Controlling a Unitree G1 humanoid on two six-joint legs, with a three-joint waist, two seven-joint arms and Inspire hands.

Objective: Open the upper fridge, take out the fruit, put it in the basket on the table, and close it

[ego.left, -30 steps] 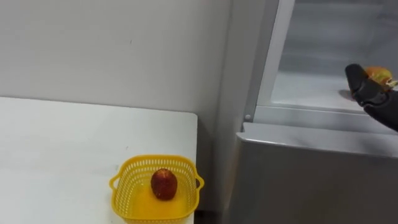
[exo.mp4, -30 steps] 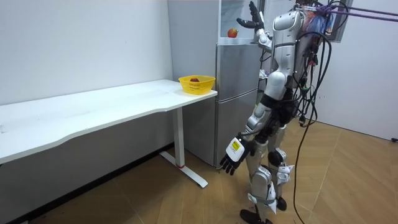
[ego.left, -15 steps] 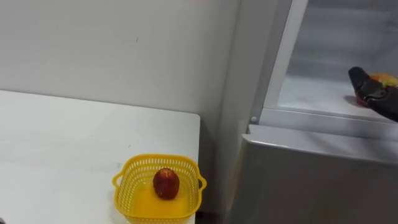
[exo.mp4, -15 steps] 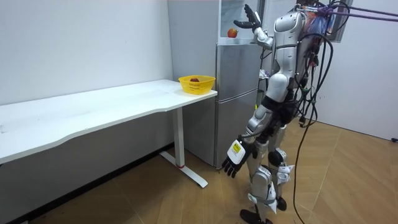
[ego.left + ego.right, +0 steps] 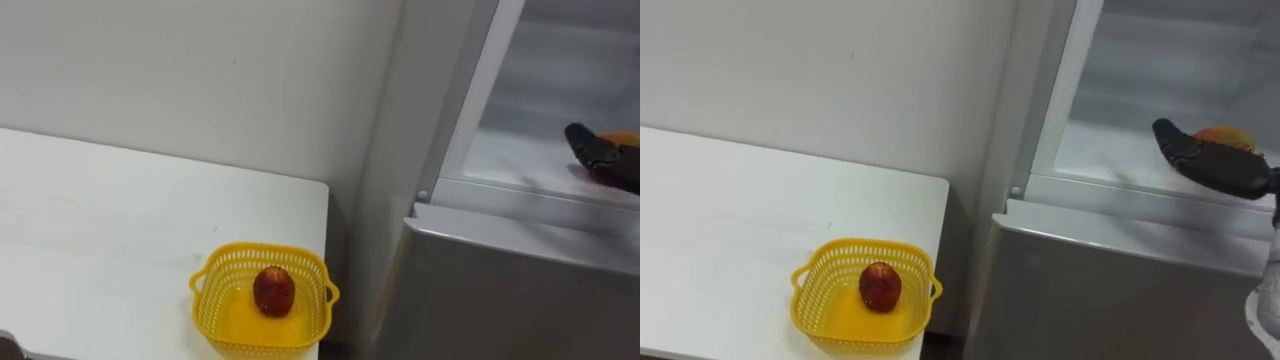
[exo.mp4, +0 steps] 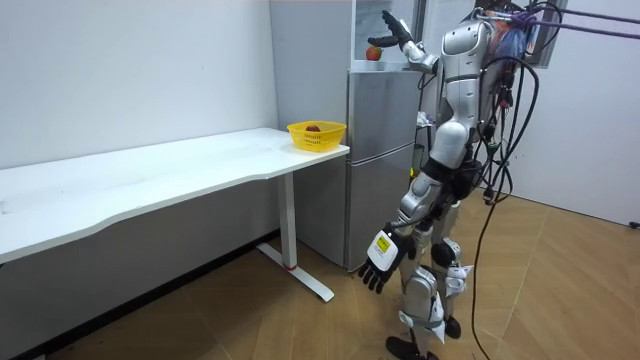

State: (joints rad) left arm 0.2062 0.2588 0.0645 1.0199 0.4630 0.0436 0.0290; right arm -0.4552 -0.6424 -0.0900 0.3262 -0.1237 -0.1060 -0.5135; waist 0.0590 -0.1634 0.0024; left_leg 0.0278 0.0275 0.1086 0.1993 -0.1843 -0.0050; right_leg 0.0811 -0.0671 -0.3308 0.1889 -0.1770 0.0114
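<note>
An orange-red fruit (image 5: 1227, 134) lies on the white shelf (image 5: 1110, 150) of the open upper fridge compartment. My right hand (image 5: 1208, 163) reaches in from the right and lies against the fruit's front, fingers stretched out to the left and open. In the room view the same right hand (image 6: 396, 29) hovers just above the fruit (image 6: 373, 52) at the top of the fridge. I stand upright facing the fridge, and my left hand (image 6: 378, 266) hangs open beside my thigh, holding nothing.
A yellow mesh basket (image 5: 262, 250) holding a red apple (image 5: 273, 290) stands at the right corner of the white table (image 5: 110, 220), next to the fridge. The grey lower fridge door (image 5: 520, 290) is closed below the compartment.
My right hand has reached further into the compartment, down toward the fruit. The eye views have shifted a little, so basket and fridge sit slightly differently. My left hand swung slightly.
</note>
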